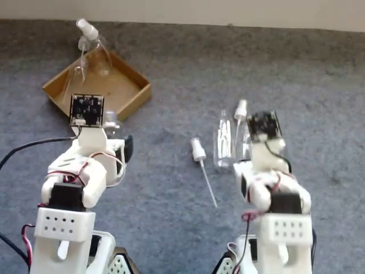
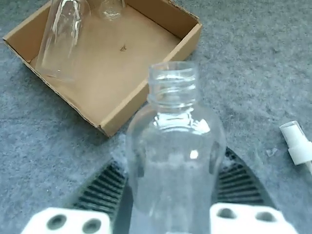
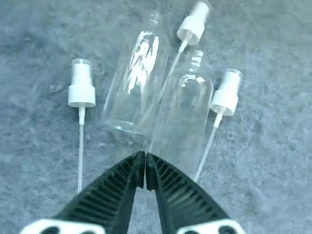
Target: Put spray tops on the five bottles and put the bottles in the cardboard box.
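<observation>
Clear open-necked bottle (image 2: pixel 173 161) is clamped in the left tool (image 2: pixel 170 168), the jaws hugging the body from both sides. No sprayer on it yet. It sits just short of the cardboard box (image 2: pixel 146 95), where two boxed bottles (image 2: pixel 61 34) are lying. One of those wears its top in the high view.

The right tool (image 3: pixel 145 163) is pinched fully together with nothing in it. It hangs over two loose bottles (image 3: pixel 187 107) lying side by side on the grey fuzzy surface (image 3: pixel 273 161), with three spray tops (image 3: pixel 81 87) scattered around them.

My guess is these bottles are super light, thin-walled and slick. I'd grip mid-body below the shoulder, firmly but without crushing. The sprayers have long skinny dip tubes that look bendy. I'd grab one by the white head, not the tube, and expect the tube to wobble when lining it up with the neck.
</observation>
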Robot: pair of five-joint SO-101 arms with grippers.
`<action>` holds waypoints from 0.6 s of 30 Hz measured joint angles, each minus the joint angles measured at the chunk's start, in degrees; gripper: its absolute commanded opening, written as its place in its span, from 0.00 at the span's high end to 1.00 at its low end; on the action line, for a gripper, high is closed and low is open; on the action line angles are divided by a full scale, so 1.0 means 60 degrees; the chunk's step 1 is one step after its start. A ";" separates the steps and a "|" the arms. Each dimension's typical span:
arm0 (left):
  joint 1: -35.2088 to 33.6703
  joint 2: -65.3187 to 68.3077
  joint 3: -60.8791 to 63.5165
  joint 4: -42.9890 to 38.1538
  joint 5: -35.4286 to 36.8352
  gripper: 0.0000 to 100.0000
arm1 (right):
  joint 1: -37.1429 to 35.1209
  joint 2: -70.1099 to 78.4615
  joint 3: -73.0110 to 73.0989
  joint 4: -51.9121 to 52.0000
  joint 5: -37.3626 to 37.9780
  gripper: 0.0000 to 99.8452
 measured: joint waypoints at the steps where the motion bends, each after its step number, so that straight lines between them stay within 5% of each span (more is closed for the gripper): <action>1: 0.0000 0.0000 0.0308 -0.0396 0.0073 0.99 | -0.0190 0.0440 -0.0249 0.0000 0.0000 0.99; 18: 0.0352 0.0000 0.4176 -0.6110 0.0278 0.99 | -0.2476 0.4864 -0.3121 0.0908 -0.0205 0.89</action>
